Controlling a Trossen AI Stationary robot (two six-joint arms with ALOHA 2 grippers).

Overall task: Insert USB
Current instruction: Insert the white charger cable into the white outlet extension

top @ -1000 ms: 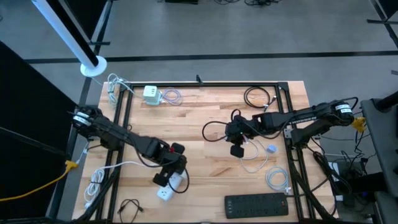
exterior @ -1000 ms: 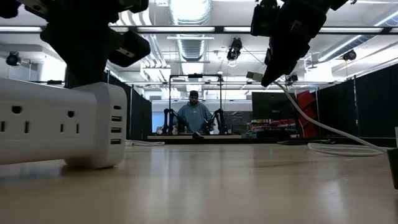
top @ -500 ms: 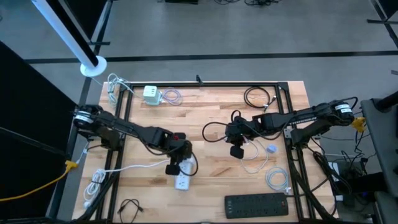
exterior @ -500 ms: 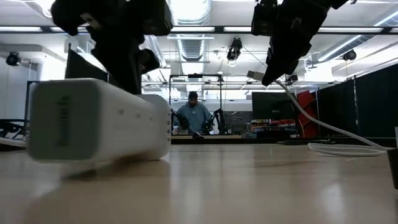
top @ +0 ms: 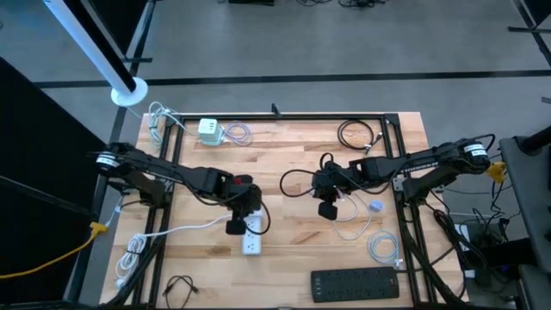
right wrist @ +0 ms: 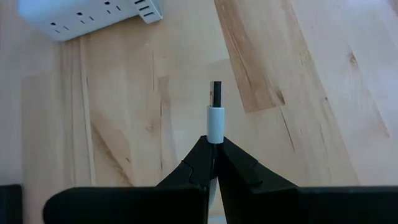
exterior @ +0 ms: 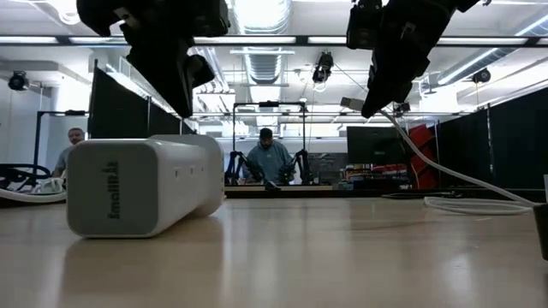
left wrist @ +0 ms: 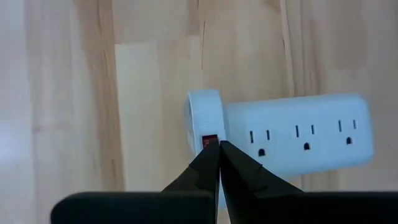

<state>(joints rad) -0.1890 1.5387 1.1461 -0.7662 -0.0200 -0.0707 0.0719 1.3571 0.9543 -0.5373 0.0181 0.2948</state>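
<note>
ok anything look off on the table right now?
Nothing stands out. The white power strip lies flat under the shut left end effector; the right end effector holds the USB plug straight, above the table. Spare cables lie at the edges.

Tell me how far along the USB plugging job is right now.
Done: the right gripper is shut on the white USB plug, its metal tip free above the table. In hand: the left gripper, fingers together, sits over the white power strip, which lies mid-table. Left: bringing the plug across to the strip and pushing it into a USB port; they are clearly apart in the high view.
</note>
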